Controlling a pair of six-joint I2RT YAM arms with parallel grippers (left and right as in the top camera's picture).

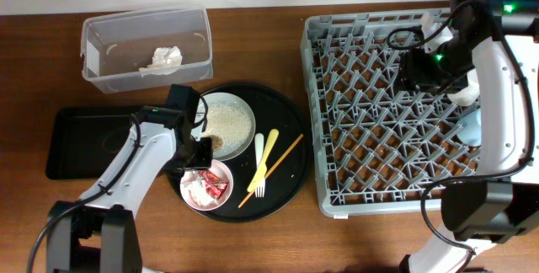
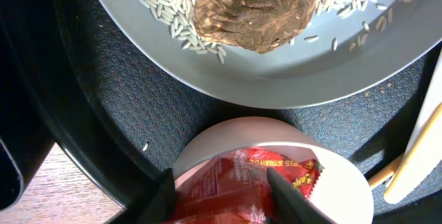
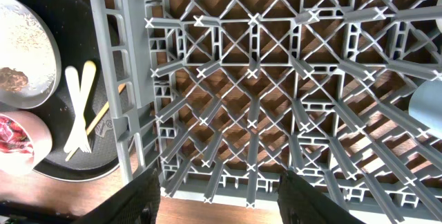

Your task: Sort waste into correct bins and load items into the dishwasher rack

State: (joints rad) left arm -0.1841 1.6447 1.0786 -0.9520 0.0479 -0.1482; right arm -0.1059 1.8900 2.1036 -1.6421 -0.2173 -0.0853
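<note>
My left gripper (image 2: 221, 203) is down in the pink bowl (image 2: 338, 175), shut on a red wrapper (image 2: 228, 182) that fills the gap between its fingers. From overhead the left gripper (image 1: 202, 157) sits at the bowl (image 1: 206, 184). The pale plate (image 1: 227, 124) beside it holds rice (image 2: 173, 16) and a brown lump (image 2: 252, 6). The yellow knife (image 1: 260, 165), cream fork (image 1: 271, 142) and chopsticks (image 1: 274, 168) lie to the right. My right gripper (image 3: 221, 196) hangs open and empty above the grey rack (image 1: 387, 113).
The bowl, plate and cutlery rest on a large round black tray (image 1: 290, 130). The clear tub (image 1: 147, 41) at the back left holds a white napkin (image 1: 164, 56). The shallow black tray (image 1: 76, 142) lies at the left. A light blue cup (image 1: 472, 125) is in the rack's right side.
</note>
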